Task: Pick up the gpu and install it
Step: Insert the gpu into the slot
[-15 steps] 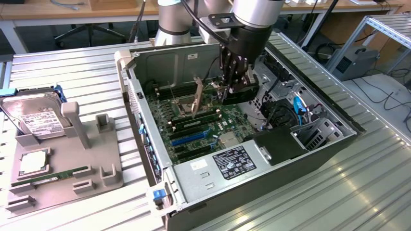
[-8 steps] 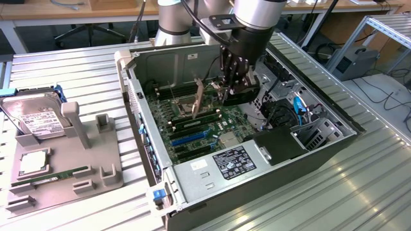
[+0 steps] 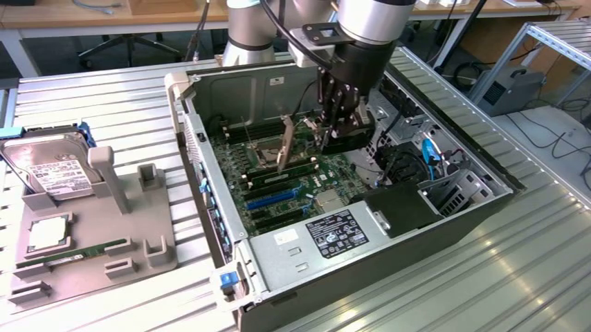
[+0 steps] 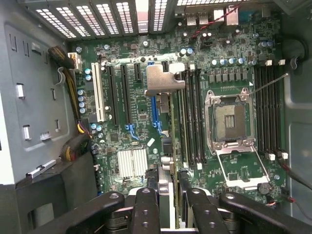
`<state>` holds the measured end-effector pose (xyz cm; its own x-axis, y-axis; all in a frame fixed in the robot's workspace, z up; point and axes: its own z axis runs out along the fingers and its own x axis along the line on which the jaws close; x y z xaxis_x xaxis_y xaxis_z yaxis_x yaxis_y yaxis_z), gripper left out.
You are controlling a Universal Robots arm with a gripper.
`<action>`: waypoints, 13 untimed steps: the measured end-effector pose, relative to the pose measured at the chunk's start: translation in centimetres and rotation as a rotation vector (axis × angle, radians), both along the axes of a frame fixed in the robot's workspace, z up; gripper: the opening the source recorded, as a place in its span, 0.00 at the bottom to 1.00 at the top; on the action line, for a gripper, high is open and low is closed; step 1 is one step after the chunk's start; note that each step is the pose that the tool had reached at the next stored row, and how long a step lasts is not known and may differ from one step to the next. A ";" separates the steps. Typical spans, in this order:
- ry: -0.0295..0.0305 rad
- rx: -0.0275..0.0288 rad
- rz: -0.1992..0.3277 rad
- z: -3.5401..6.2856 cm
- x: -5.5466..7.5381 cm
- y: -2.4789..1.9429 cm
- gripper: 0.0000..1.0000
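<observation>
Hand [image 3: 325,135] closed on the gpu [image 3: 286,146], card pinched edge-on between the fingers [image 4: 146,209] and hanging directly below them. Held upright inside the open computer case [image 3: 480,200], just above the motherboard [image 4: 141,117], silver bracket [image 4: 163,79] at the far end.

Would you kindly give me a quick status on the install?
Gripper shut on gpu. Card edge-on above motherboard slots, not yet seated. Nothing blocking.

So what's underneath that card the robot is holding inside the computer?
Under the gpu, gripped edge-on by the tool, lies the green motherboard with long expansion slots, one blue. The strip directly beneath the card is covered, so whether it touches a slot can't be seen.
</observation>
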<state>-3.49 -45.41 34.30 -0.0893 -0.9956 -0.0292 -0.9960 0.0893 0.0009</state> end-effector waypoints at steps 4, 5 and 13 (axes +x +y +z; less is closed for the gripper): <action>0.0000 0.0000 0.000 -0.03 0.0 -0.18 0.27; 0.0000 0.0000 0.000 -0.03 0.0 -0.22 0.27; 0.0000 0.0001 0.000 -0.08 0.0 -0.57 0.27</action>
<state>-3.51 -45.98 34.21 -0.0893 -0.9956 -0.0294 -0.9960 0.0893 0.0009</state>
